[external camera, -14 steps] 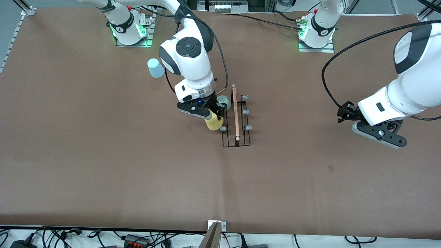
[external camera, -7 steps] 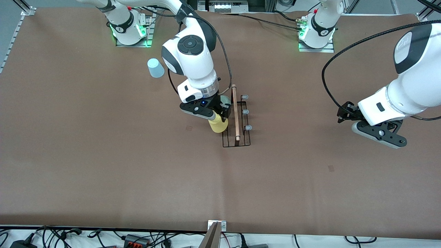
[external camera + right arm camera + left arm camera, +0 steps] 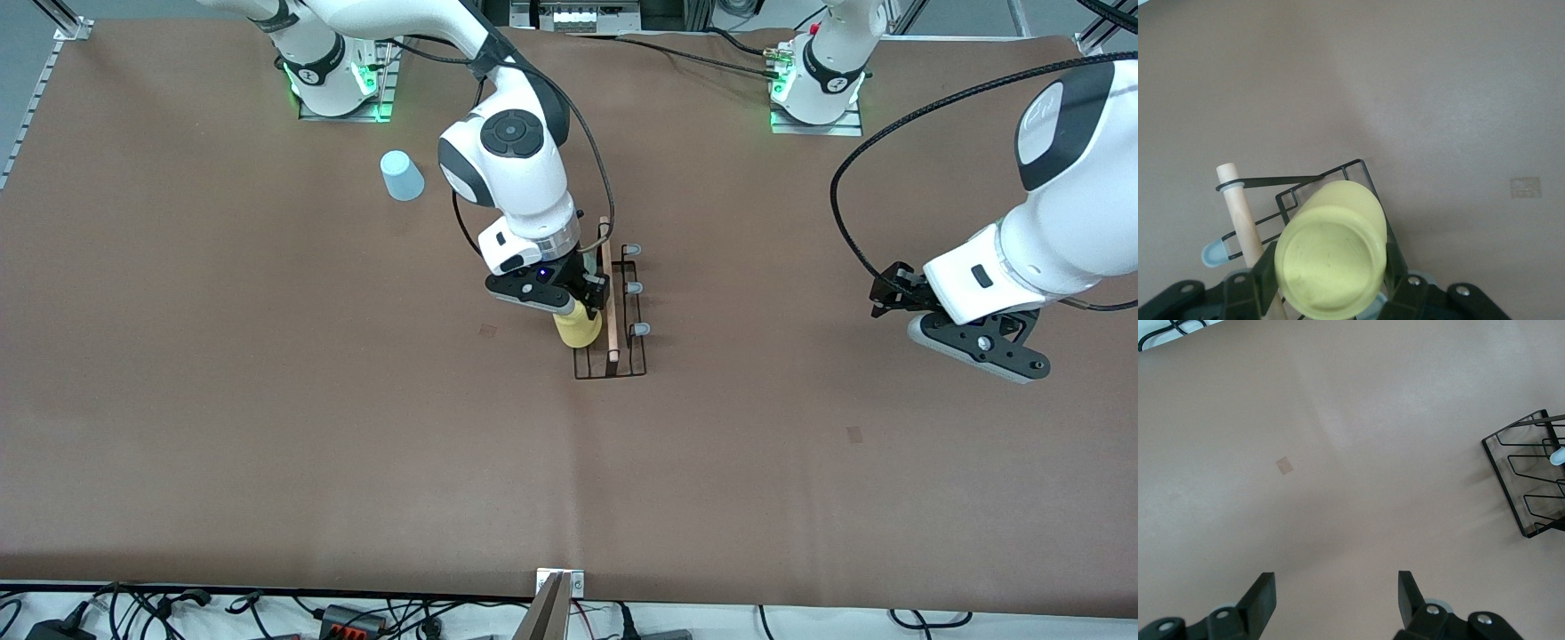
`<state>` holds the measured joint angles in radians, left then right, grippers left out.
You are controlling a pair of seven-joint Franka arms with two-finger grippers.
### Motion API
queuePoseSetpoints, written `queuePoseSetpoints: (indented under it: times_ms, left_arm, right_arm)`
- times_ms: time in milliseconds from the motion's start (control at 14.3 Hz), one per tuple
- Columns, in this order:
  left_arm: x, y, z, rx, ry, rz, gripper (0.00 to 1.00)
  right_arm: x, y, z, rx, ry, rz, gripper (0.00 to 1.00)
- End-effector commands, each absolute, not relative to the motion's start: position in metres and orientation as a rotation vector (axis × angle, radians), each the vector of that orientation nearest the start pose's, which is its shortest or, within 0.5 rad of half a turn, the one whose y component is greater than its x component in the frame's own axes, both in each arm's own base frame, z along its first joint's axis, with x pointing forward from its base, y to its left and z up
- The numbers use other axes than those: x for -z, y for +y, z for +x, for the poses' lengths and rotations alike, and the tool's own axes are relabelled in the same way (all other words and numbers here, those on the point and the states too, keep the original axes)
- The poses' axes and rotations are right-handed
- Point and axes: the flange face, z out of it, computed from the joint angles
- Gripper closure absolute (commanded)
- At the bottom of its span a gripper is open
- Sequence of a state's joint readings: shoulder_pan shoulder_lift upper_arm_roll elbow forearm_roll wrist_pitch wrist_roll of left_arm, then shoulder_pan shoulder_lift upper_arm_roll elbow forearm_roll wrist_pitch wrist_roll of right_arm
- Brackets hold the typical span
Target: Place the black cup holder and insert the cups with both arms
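Observation:
The black cup holder stands mid-table, its wooden rod handle on top and grey-blue prong tips beside it. My right gripper is shut on the yellow cup and holds it over the holder's prong row at the right arm's end. In the right wrist view the yellow cup sits between the fingers, above the holder's wire base and beside the handle. The light blue cup stands near the right arm's base. The mint green cup is hidden. My left gripper waits open and empty.
The holder's end shows at the edge of the left wrist view. Small square marks lie on the brown mat. Cables run along the table's front edge.
My right gripper has moved with the yellow cup toward the left arm's end, from beside the holder to over its prong row, and now covers the mint green cup. The left arm has not moved.

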<state>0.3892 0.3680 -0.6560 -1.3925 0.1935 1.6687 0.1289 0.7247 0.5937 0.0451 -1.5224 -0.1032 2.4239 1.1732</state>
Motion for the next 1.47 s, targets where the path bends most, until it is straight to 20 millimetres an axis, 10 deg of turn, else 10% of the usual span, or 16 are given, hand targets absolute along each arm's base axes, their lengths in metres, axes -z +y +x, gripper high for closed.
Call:
queuePoseSetpoints:
  times_ms: [0, 350, 839, 1399]
  left_arm:
    - [-0.534, -0.088, 0.647, -0.026, 0.602, -3.135, 0.18]
    - [-0.534, -0.088, 0.647, -0.026, 0.602, -3.135, 0.18]
    - [-0.551, -0.092, 0.639, -0.010, 0.527, -3.120, 0.00]
    - [-0.586, -0.075, 0.583, -0.129, 0.174, -3.119, 0.00]
  right_arm:
    - [-0.352, 0.508, 0.534, 0.355, 0.490, -2.856, 0.00]
    - [-0.415, 0.445, 0.558, 0.369, 0.557, -2.872, 0.00]
    - [-0.545, 0.159, 0.559, 0.188, 0.532, -3.133, 0.00]
    - [-0.625, -0.033, 0.557, 0.000, 0.195, -3.226, 0.00]
